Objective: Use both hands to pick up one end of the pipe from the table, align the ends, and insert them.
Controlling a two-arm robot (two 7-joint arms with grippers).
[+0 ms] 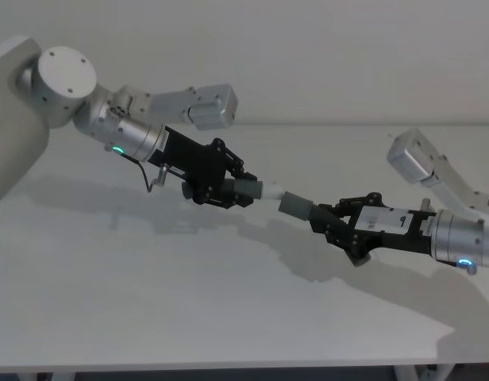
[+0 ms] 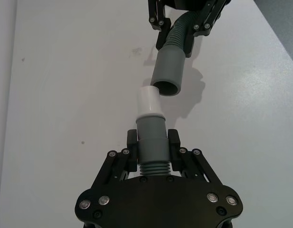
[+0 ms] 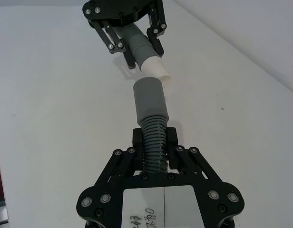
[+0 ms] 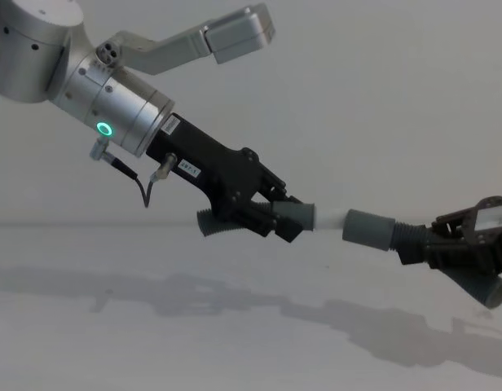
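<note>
Both pipe pieces hang in the air above the white table (image 1: 149,302). My left gripper (image 1: 232,189) is shut on one piece (image 2: 151,140), whose white spigot end (image 2: 150,102) points at the other piece. My right gripper (image 1: 330,220) is shut on the ribbed neck (image 3: 154,142) of the second piece, whose grey collar (image 3: 149,99) faces the spigot. The spigot's tip (image 4: 331,218) sits right at the collar's mouth (image 4: 353,226), a little off line with it. I cannot tell whether it has entered. In the chest view the left gripper (image 4: 277,220) comes from the left and the right gripper (image 4: 430,244) from the right.
The table's front edge (image 1: 229,369) runs along the bottom of the head view. A silver link of the left arm (image 1: 201,103) rises behind the left gripper, and a link of the right arm (image 1: 423,163) stands at the far right.
</note>
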